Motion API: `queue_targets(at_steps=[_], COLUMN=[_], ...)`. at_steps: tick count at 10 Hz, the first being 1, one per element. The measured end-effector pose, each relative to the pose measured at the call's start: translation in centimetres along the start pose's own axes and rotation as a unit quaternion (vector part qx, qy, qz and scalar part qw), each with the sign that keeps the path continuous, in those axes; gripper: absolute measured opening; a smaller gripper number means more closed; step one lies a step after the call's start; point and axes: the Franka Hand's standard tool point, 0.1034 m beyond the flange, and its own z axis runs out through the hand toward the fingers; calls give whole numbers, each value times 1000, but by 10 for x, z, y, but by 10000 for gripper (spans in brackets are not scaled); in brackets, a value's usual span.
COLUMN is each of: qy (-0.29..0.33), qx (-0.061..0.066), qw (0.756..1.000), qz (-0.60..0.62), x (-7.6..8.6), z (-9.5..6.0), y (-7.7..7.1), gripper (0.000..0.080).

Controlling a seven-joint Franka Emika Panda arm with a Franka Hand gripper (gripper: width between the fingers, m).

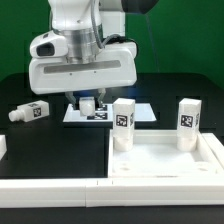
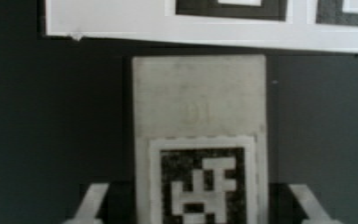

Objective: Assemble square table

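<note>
White plastic, smooth with a soft sheen, forms the square table slab (image 1: 165, 170) and an upright leg (image 1: 124, 126). The wrist view's leg (image 2: 197, 100) looks matt and finely grained, and its printed tag (image 2: 202, 185) is flat, like paper. The dark table surface (image 1: 30, 145) is matt, while the arm's white housing (image 1: 80, 62) gleams glossy.

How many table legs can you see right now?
4 legs. One lies at the exterior view's left, two stand upright on the slab, one sits between the claw's fingers. Others may be hidden behind the arm.
</note>
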Motion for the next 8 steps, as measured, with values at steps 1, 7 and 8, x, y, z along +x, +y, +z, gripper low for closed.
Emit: queue_targets(at_steps=[1, 7, 8], qy=[0, 4, -1], qx=[0, -18, -21], qw=[999, 927, 913], qz=[-39, -374, -407], x=[0, 1, 0], z=[0, 2, 2], y=[1, 33, 35], gripper=[284, 284, 284])
